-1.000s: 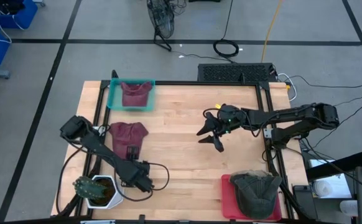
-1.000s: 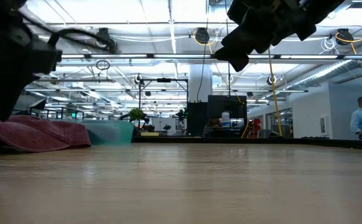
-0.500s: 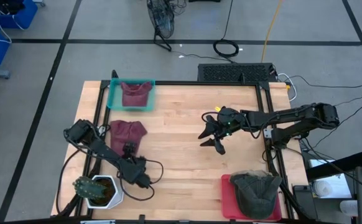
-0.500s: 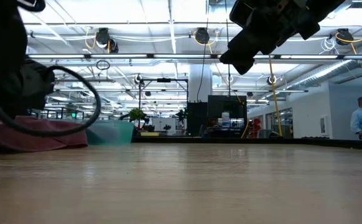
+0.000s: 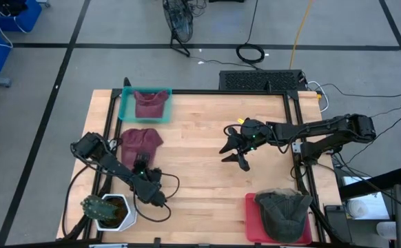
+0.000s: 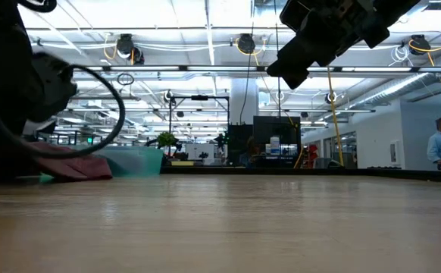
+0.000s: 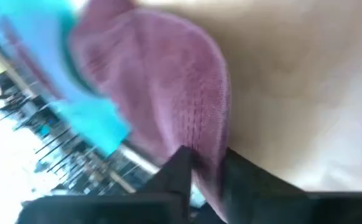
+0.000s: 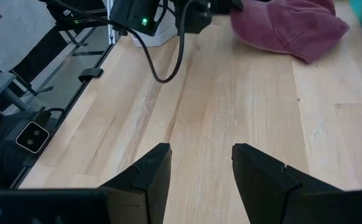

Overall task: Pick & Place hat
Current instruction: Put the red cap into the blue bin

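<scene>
My left end effector looks pinched on the maroon hat's brim — I'd lift slowly; right end effector waits, fingers apart.

Open industrial lab hall: ceiling ducts, floor cables, equipment racks

Overhead, table-level and two wrist cameras share the table

Maroon fabric cap on the wooden table.
It lies flat, left of centre, just below the teal tray, its near edge pinched between dark fingers.
</scene>
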You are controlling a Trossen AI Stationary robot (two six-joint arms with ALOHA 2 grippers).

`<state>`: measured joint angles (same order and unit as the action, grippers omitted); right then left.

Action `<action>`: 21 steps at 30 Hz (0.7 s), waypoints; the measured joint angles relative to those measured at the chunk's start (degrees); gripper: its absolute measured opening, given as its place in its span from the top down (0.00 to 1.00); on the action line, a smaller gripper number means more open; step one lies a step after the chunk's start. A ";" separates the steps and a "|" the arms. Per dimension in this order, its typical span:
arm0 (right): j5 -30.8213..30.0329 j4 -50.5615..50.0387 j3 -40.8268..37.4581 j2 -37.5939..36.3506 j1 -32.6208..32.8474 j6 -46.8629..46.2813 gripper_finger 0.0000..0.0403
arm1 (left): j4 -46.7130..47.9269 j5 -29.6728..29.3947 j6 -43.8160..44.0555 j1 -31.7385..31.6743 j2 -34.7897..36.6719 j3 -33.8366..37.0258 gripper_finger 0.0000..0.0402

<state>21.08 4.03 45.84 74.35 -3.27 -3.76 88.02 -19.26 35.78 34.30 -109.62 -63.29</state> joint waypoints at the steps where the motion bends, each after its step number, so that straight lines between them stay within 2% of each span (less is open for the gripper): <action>1: 0.00 0.00 0.00 0.00 0.00 0.00 0.62 | 1.91 -0.57 1.15 0.00 0.00 -0.69 0.88; 4: 0.00 0.00 0.00 0.00 0.00 -0.01 0.62 | 2.81 -1.64 2.32 -0.02 0.84 -2.81 0.97; 15: -0.02 0.00 0.00 0.00 0.00 -0.01 0.62 | 1.78 -10.91 6.20 -1.76 8.61 -12.00 0.97; 21: 0.00 -0.09 0.00 0.00 0.00 -0.02 0.62 | 1.52 -19.06 -0.54 -1.77 12.22 -17.57 0.97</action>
<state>21.08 3.95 45.84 74.35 -3.27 -3.78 89.54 -38.32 35.24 32.53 -97.40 -80.85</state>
